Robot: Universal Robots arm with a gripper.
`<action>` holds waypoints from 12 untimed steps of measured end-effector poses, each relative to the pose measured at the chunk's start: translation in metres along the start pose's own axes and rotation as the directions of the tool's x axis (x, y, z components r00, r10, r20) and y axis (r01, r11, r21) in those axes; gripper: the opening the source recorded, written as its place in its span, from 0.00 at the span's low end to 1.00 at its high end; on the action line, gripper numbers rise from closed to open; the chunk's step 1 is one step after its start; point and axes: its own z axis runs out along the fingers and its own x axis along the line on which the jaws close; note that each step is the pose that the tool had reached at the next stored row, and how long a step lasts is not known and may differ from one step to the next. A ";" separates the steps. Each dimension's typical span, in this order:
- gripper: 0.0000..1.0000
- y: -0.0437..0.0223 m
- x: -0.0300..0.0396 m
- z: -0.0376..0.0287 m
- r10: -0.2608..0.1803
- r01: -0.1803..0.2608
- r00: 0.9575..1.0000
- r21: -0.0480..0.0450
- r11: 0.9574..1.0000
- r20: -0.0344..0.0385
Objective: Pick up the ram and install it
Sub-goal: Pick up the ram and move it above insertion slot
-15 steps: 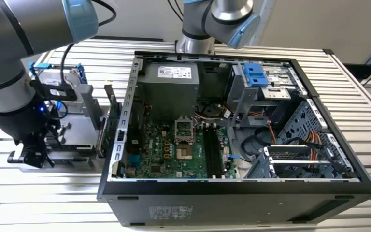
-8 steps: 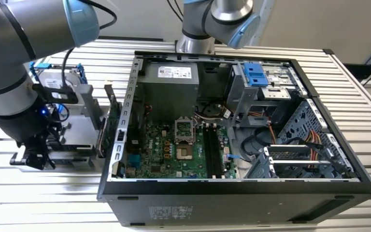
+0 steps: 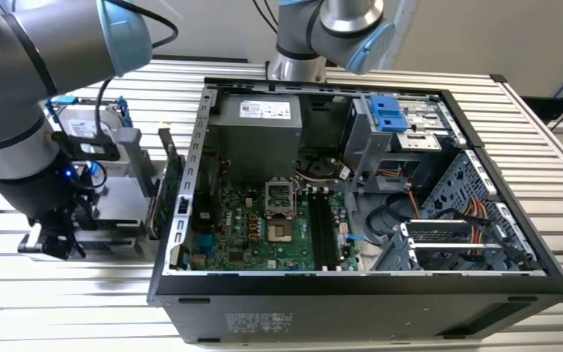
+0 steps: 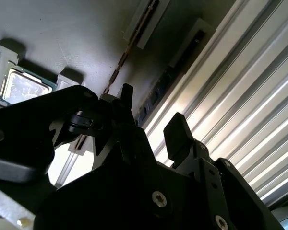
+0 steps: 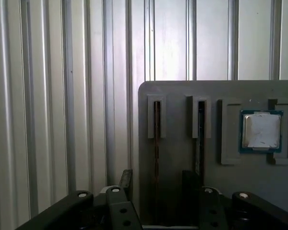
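– Grey holder [image 5: 182, 91] on the ribbed metal surface [image 5: 48, 96], ram in there?
– Yes. Ram [image 5: 156, 143] stands on its thin edge in a slot. A second stick [image 5: 200, 134] is in the next slot just beside it, and a processor chip [image 5: 261, 130] sits in a recess past that.
– Long axis?
– Along the slot, parallel to the surface's ribs and to the second stick.
– Gripper?
– Gripper [image 5: 158, 181] is over one end of the holder, jaws spread, one finger each side of the ram's line, gripping nothing. Contact with the ram: can't tell. In the exterior view it's to the left of the open computer case [image 3: 360, 293].
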 end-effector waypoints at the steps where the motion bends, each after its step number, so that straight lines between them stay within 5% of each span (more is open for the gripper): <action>1: 1.00 0.0000 0.0000 0.0008 0.000 0.000 1.000 0.000 1.000 0.000; 12: 1.00 -0.0001 -0.0001 0.0056 0.000 0.000 1.000 0.000 1.000 0.000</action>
